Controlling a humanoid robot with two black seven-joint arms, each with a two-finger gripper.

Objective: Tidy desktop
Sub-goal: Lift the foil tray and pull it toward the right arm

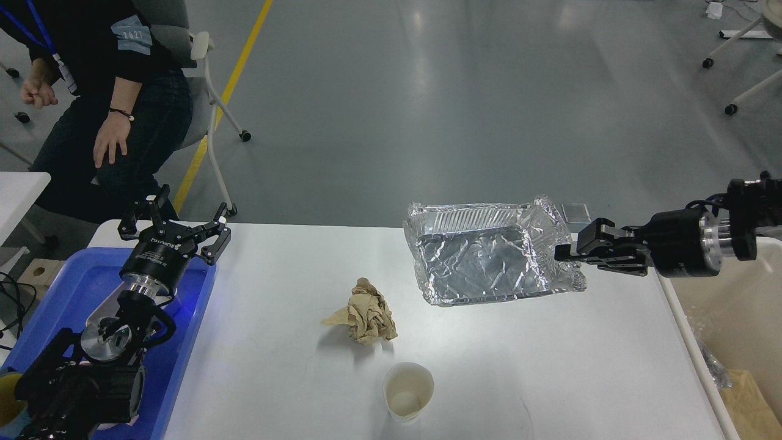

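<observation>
The right gripper is clamped on the crinkled rim of a shiny, rectangular aluminium foil tray, held over the far right part of the smooth, glossy white desktop. The left gripper hangs with its fingers spread above a blue plastic tray. A crumpled brown paper wad and an upright paper cup sit mid-desktop.

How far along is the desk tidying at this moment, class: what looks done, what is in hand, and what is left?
Done: nothing can be confirmed as cleared. In hand: the right gripper grips the crumpled foil tray by its rim, over the desktop. Left: the crumpled brown paper and the paper cup sit on the desktop. The left gripper is open and empty above the blue tray.
</observation>
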